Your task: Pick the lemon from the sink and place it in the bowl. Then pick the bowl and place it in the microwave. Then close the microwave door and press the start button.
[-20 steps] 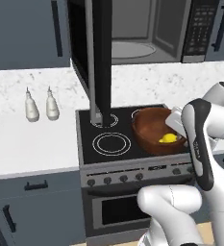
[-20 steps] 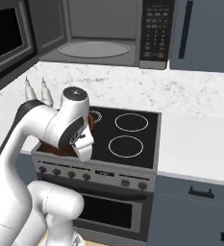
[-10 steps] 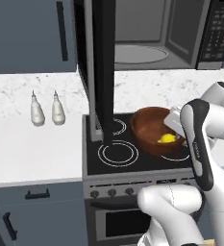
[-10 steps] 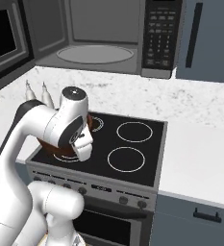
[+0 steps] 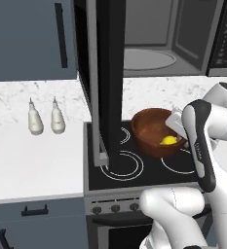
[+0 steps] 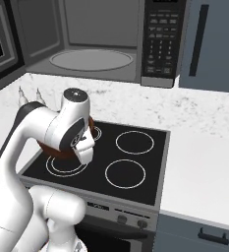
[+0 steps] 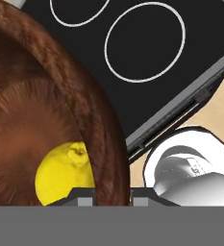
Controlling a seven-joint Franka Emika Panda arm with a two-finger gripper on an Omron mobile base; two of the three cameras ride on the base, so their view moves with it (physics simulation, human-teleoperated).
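Bowl [image 5: 154, 132] rim sat clamped between your jaws, lemon [image 7: 65, 172] inside it, cooktop [image 6: 130, 167] just beneath.

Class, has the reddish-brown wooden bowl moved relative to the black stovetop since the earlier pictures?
Yes: the bowl, gripped at its rim, moves towards the stovetop's back burners while the camera advances.

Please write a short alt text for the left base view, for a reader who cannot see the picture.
The gripper holds the rim of a reddish-brown bowl above the black stovetop, with the lemon inside the bowl. Above, the microwave is open, its door swung out towards the camera. Two small pale bottles stand on the white counter to the left.
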